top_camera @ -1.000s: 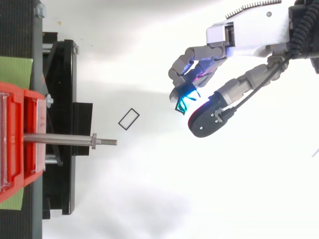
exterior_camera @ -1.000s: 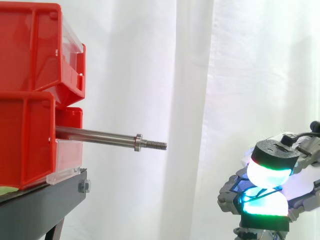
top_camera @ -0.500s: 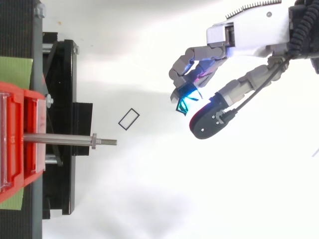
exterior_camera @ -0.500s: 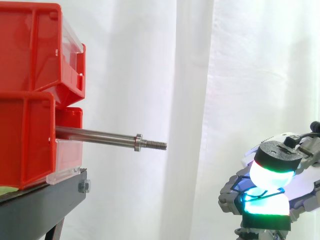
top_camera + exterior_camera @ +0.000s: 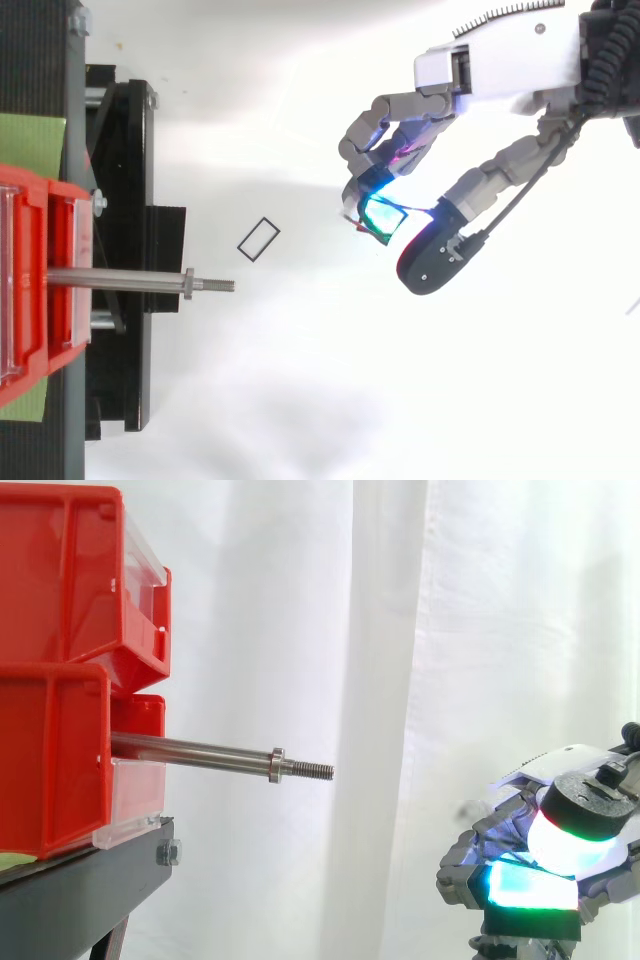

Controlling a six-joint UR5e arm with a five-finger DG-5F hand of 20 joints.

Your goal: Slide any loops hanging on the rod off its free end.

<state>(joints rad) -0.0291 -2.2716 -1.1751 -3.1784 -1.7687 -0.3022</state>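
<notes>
Currently hand (image 5: 500, 60) hangs low at right; it holds something thin and dark. Well apart, bare steel rod (image 5: 190, 751) juts from red plastic bins (image 5: 60, 680). Thin black rectangular outline (image 5: 259, 239), likely loop already off, lies on white floor (image 5: 300, 400) near rod's tip. Light, flimsy; pinch one side.

You see the rod (image 5: 190, 751), a smooth steel bar, sticking out of the lower red bin (image 5: 50, 760) and running nearly level toward the right, with a collar (image 5: 276, 765) near its free end and a short threaded tip (image 5: 312, 770) past it. Its shaft is bare from bin to tip. From the top, you find a thin dark rectangular loop (image 5: 253, 232) lying flat on the white floor, near that tip but apart from it.
</notes>
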